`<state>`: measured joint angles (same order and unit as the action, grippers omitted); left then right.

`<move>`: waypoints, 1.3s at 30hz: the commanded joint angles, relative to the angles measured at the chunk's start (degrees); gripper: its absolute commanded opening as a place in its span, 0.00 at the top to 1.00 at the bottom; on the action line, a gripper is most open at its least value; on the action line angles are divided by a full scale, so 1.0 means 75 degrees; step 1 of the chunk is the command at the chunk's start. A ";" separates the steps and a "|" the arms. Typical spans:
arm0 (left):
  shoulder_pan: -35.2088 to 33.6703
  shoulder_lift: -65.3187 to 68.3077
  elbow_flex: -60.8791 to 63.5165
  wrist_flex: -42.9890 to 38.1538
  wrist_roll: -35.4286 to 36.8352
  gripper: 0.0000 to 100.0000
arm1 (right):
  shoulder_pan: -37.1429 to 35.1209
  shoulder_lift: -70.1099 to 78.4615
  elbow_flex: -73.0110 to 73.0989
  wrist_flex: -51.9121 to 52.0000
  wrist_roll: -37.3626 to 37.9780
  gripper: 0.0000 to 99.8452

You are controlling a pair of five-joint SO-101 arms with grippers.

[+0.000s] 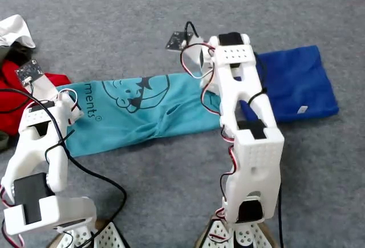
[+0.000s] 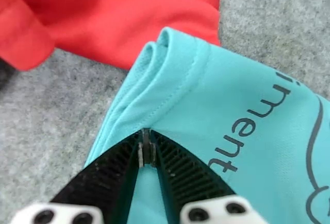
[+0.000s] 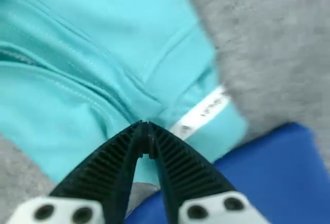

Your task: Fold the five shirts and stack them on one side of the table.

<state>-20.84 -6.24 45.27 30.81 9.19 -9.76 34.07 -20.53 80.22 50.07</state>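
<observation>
A teal shirt (image 1: pixel 142 111) with a dark print lies stretched in a long band across the middle of the table. My left gripper (image 2: pixel 146 152) is shut on the teal shirt (image 2: pixel 227 100) at its left end, pinching the folded hem; from above that gripper (image 1: pixel 68 106) sits at the cloth's left edge. My right gripper (image 3: pixel 146 140) is shut on the teal shirt (image 3: pixel 77 80) at its right end, close to a white label (image 3: pixel 202 114). A folded blue shirt (image 1: pixel 296 82) lies at the right, partly under the right arm. A red shirt (image 2: pixel 103 13) lies at the far left.
A white garment (image 1: pixel 14 31) and a dark one sit at the far left behind the red shirt (image 1: pixel 11 105). The grey felt table (image 1: pixel 171 179) is bare in front of the teal shirt. Cables trail from both arms, and wooden furniture stands behind the table.
</observation>
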 commanded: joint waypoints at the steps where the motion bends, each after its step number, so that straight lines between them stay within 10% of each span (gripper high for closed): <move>1: 0.0094 -0.0029 -0.0281 -0.0070 -0.0035 0.98 | -0.0018 -0.0193 -0.0346 0.0797 -0.0047 1.00; 7: 0.0094 -0.0029 -0.0281 -0.0070 -0.0035 0.98 | -0.0428 -0.1014 0.0264 0.1102 -0.0035 1.00; 16: 0.0094 -0.0029 -0.0258 -0.0059 -0.0035 0.98 | -0.0275 -0.0533 0.2338 -0.2333 -0.0059 1.00; 22: 0.0082 -0.0076 -0.0258 -0.0059 -0.0012 0.98 | -0.0229 -0.1530 0.1963 -0.0715 -0.0445 1.00; 30: 0.0105 -0.0100 -0.0305 -0.0059 0.0023 0.98 | -0.2092 -0.3663 0.2889 0.0129 -0.0809 1.00; 39: 0.0105 -0.0100 -0.0328 -0.0070 0.0035 0.98 | -0.3077 -0.2444 0.3698 -0.2075 -0.1524 1.00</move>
<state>-20.84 -6.24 45.27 30.81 9.27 -33.23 13.05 8.75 68.44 39.43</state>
